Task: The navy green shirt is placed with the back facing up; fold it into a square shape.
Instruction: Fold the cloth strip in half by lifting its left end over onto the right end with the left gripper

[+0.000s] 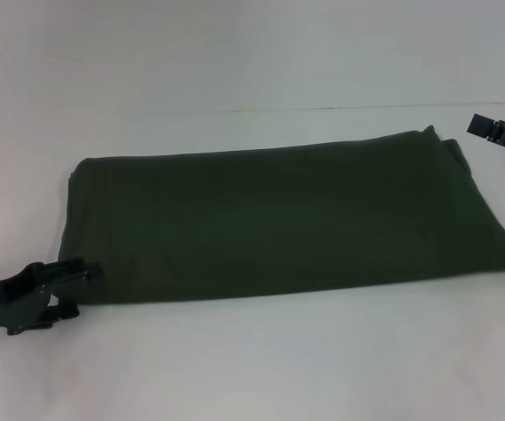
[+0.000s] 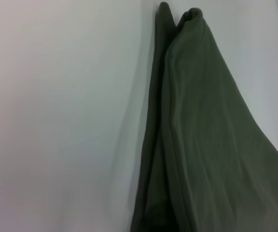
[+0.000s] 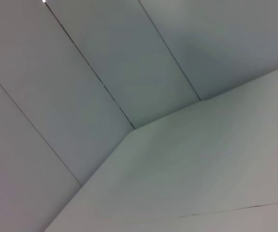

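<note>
The navy green shirt [image 1: 288, 219] lies on the white table, folded into a long flat band with its plain side up; no lettering shows. My left gripper [image 1: 73, 291] is at the shirt's near left corner, low over the table, with its two fingers apart and the upper fingertip [image 1: 79, 268] touching the cloth's edge. The left wrist view shows the shirt's layered folded edge [image 2: 201, 145] running away from the camera. My right gripper [image 1: 498, 132] hangs at the far right, just beyond the shirt's far right corner and off the cloth.
The white table [image 1: 252, 368] stretches all round the shirt, with a seam line [image 1: 366, 108] behind it. The right wrist view shows only white table and wall panels [image 3: 129, 72].
</note>
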Controlling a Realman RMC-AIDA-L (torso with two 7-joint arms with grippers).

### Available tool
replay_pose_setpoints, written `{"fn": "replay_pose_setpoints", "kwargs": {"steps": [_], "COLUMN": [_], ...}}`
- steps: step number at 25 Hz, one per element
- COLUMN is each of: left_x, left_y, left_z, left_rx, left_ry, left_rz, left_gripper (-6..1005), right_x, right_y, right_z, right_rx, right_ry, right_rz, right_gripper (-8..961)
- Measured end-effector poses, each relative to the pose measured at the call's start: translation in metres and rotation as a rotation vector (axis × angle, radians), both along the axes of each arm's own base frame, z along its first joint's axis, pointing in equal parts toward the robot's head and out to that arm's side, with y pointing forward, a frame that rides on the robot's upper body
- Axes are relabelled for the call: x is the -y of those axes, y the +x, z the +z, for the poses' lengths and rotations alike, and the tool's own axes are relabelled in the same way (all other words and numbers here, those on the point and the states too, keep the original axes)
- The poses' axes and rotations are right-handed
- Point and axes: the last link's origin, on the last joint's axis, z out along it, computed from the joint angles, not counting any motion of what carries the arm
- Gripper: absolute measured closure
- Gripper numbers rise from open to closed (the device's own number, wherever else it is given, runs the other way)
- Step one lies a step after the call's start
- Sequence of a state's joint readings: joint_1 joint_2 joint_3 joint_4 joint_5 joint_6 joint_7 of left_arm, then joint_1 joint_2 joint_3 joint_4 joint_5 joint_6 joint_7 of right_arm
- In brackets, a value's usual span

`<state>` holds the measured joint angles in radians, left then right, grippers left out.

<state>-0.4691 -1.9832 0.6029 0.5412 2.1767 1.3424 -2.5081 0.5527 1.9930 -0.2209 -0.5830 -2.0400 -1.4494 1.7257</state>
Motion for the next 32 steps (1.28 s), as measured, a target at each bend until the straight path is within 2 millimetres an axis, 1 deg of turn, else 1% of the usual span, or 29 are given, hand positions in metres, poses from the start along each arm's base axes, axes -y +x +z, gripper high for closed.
{"fn": "replay_pose_setpoints", "kwargs": {"steps": [22, 32], "left_x": [0.0051, 0.0021], "left_y": [0.0003, -0.0002], "left_z": [0.0027, 0.0014], "left_rx": [0.038, 0.029], "left_ry": [-0.031, -0.035], "left_rz": [0.035, 0.061], "left_gripper": [112, 111], "right_x": [0.0001, 0.0], "right_y": [0.0004, 0.0005], "right_z": [0.0002, 0.0002], "right_rx": [-0.001, -0.001], "right_ry": [0.0, 0.0], "right_rz": [-0.003, -0.004], "right_gripper": [28, 28]}}
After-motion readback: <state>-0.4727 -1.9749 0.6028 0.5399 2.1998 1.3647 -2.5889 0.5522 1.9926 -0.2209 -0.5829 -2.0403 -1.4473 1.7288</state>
